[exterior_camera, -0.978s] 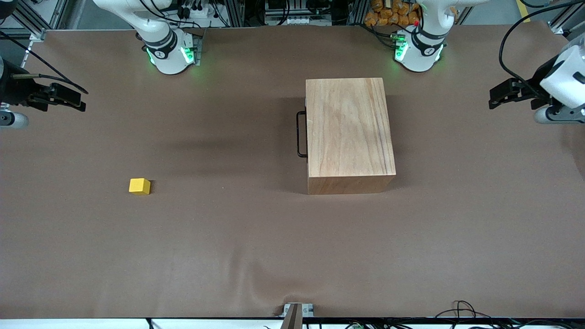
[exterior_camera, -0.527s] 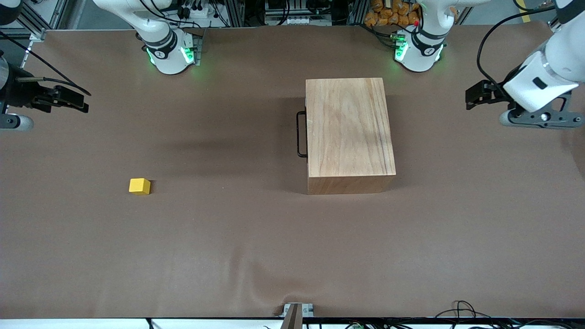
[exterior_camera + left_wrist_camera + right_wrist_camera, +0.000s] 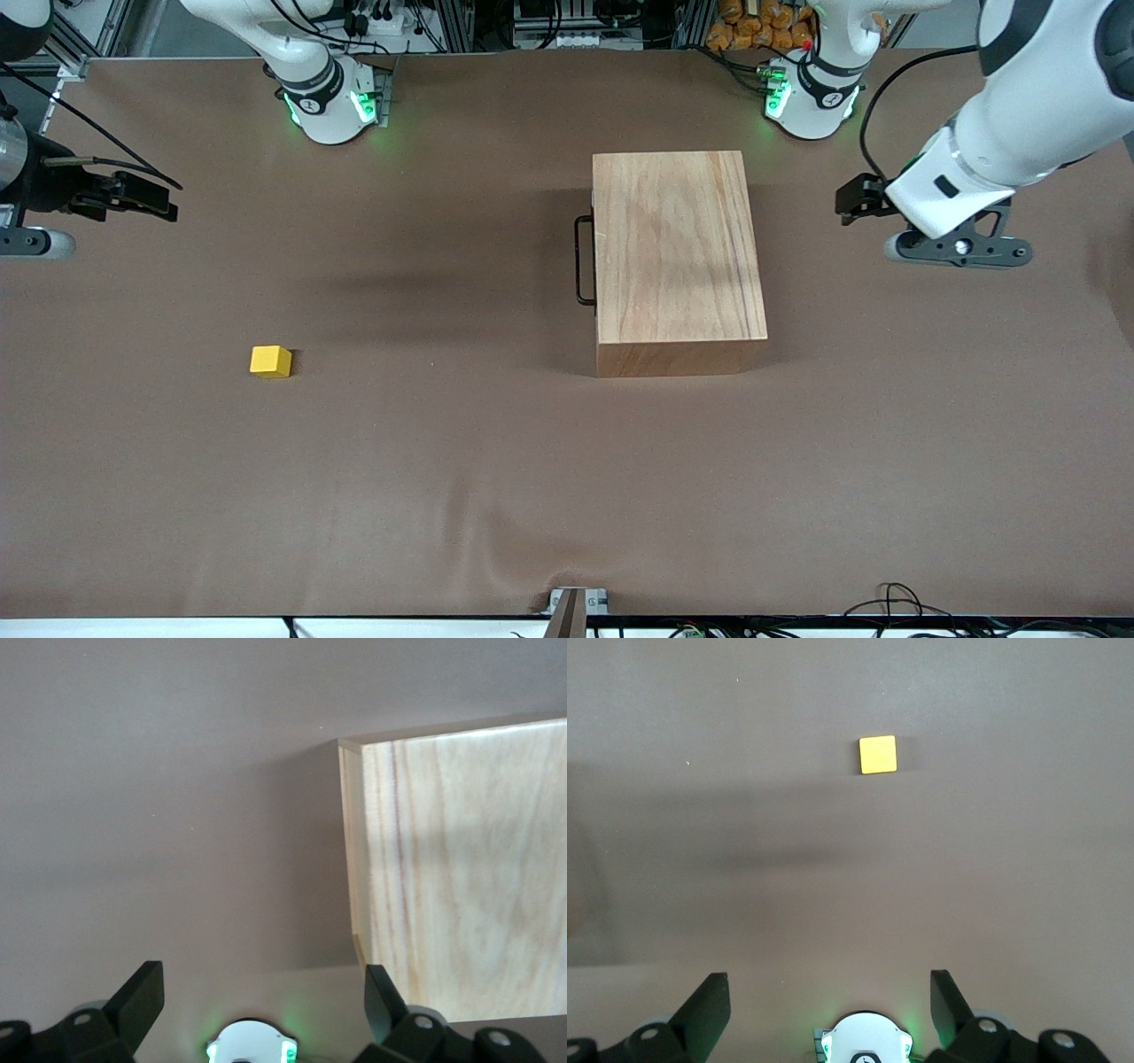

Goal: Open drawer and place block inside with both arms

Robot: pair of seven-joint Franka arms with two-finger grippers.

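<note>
The light-wood box [image 3: 678, 257] stands mid-table with its drawer shut. Only the black loop handle [image 3: 585, 261] shows, on the side toward the right arm's end. The yellow block [image 3: 270, 361] lies on the brown mat toward the right arm's end, nearer the front camera than the box. My left gripper [image 3: 855, 202] is open and empty, up over the mat beside the box at the left arm's end. Its wrist view shows the box's top [image 3: 461, 868] off to one side of the open gripper [image 3: 261, 992]. My right gripper [image 3: 152, 200] is open and empty at the table's edge. Its wrist view shows the block [image 3: 878, 754] ahead of the open gripper [image 3: 828, 992].
The green-lit bases of the right arm [image 3: 330, 102] and the left arm [image 3: 811, 97] stand at the table's top edge. A metal bracket [image 3: 571, 607] sits at the front edge. Brown mat [image 3: 461, 461] covers the table, with a wrinkle near the front.
My left arm has swung in from the table's end toward the box. My right gripper has crept slightly inward. The block and the box have not moved.
</note>
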